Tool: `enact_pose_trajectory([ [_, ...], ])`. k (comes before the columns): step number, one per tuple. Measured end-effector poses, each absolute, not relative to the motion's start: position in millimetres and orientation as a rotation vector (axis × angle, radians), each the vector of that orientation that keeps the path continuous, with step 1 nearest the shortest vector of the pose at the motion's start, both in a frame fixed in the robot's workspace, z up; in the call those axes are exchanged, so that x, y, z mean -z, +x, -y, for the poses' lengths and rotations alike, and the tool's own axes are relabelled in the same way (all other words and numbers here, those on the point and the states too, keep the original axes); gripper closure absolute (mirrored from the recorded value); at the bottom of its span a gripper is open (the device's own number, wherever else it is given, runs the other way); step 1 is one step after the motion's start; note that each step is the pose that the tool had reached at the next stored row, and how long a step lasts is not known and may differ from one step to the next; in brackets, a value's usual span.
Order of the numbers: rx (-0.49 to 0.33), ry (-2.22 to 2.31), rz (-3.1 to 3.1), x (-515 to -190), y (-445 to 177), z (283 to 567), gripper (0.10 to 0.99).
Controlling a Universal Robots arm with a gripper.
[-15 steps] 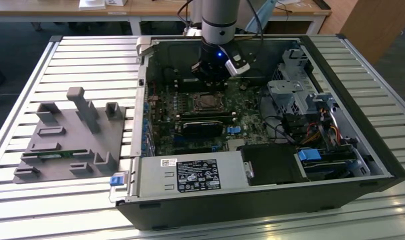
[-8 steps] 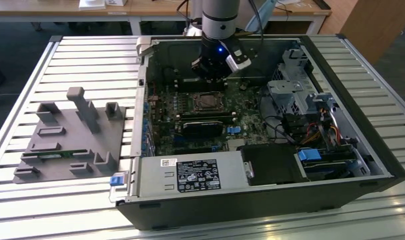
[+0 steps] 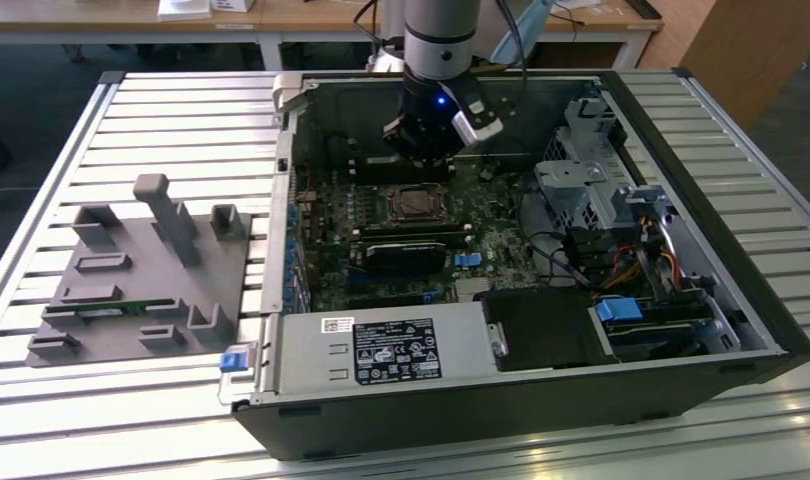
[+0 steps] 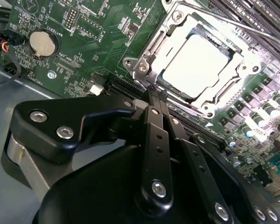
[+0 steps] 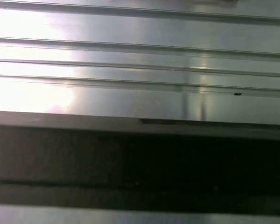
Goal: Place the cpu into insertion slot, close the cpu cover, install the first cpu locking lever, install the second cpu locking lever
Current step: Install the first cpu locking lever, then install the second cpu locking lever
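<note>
The cpu (image 4: 196, 65) lies flat in the insertion slot on the green motherboard, its silver top glaring bright. The cpu cover (image 4: 147, 58), a silvery metal frame, lies down around it, so the slot itself is mostly hidden. A thin metal lever rod (image 4: 252, 32) runs along one side of the socket. My gripper (image 4: 155, 95) hovers just beside the socket with its two black fingers (image 4: 157, 140) pressed together, shut on nothing. In the exterior view the gripper (image 3: 425, 160) hangs inside the open case, just behind the cpu (image 3: 415, 205).
Black computer case walls (image 3: 725, 300) surround the board. A black block (image 3: 405, 255) sits in front of the socket, drive cages and cables (image 3: 605, 200) on the exterior view's right. A grey fixture plate (image 3: 145, 270) lies on the slatted table (image 5: 140, 60). A coin battery (image 4: 43, 43) is nearby.
</note>
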State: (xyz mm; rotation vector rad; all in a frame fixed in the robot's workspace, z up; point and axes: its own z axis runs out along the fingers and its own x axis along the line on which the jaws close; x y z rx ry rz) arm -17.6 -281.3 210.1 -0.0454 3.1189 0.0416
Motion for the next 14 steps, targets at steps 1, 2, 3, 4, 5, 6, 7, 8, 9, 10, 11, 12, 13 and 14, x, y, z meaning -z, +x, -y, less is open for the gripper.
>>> enact_pose_trajectory([
  [1, -0.042, -0.045, -3.119, -210.1, -17.7, 281.7, 0.965],
  [2, -0.042, -0.045, -3.119, -210.1, -17.7, 282.1, 0.965],
  [3, -0.042, -0.045, -3.119, -210.1, -17.6, 282.6, 0.965],
  [4, -0.042, -0.045, -3.119, -210.1, -17.7, 283.0, 0.965],
  [5, -0.042, -0.045, -3.119, -210.1, -17.7, 283.4, 0.965],
  [6, -0.042, -0.045, -3.119, -210.1, -17.7, 283.9, 0.965],
  [7, -0.042, -0.045, -3.119, -210.1, -17.7, 284.3, 0.965],
  [8, -0.042, -0.045, -3.119, -210.1, -17.7, 284.7, 0.965],
  [9, -0.042, -0.045, -3.119, -210.1, -17.7, 285.1, 0.965],
  [10, -0.042, -0.045, -3.119, -210.1, -17.7, 285.4, 0.965],
  [11, -0.042, -0.045, -3.119, -210.1, -17.7, 285.8, 0.965],
  [12, -0.042, -0.045, -3.119, -210.1, -17.7, 286.1, 0.965],
  [13, -0.042, -0.045, -3.119, -210.1, -17.7, 286.4, 0.965],
  [14, -0.042, -0.045, -3.119, -210.1, -17.7, 286.7, 0.965],
])
